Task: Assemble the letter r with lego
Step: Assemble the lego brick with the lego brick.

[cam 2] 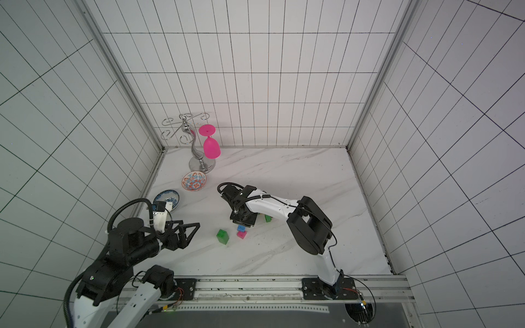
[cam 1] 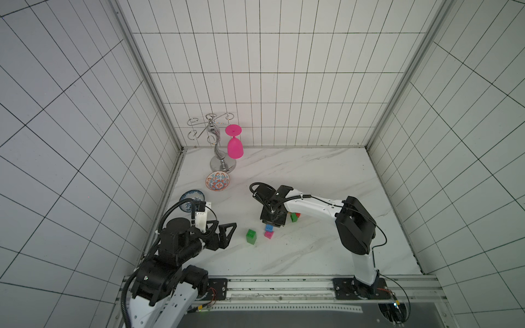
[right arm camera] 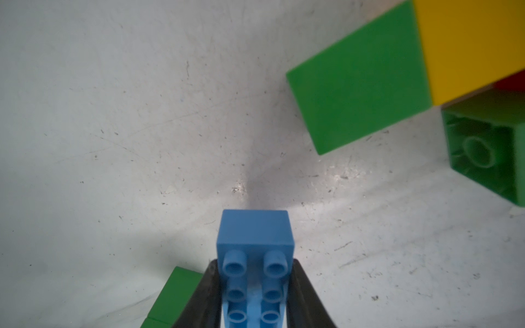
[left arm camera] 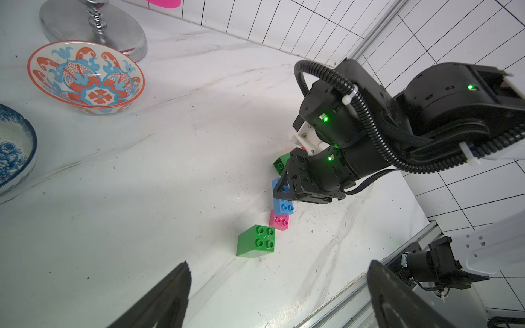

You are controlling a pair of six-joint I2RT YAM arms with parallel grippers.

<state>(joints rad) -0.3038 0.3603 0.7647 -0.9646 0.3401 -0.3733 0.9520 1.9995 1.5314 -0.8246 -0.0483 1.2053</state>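
One longer blue brick (right arm camera: 254, 230): light, rigid plastic, probably slick on its smooth sides. The right gripper (right arm camera: 255, 286) clamps its flat long flanks, the soundest hold, low over the table (cam 1: 312, 170). Pink cube (cam 1: 268, 234) at its 6 o'clock, green cube (cam 1: 251, 236) at 8. Left gripper (cam 1: 224, 233) spread wide, empty.

Bright, even light; soft shadow just beyond the blue brick (right arm camera: 255, 235) in my claw (right arm camera: 255, 284); the green brick (right arm camera: 358, 79) past it seems blurred.
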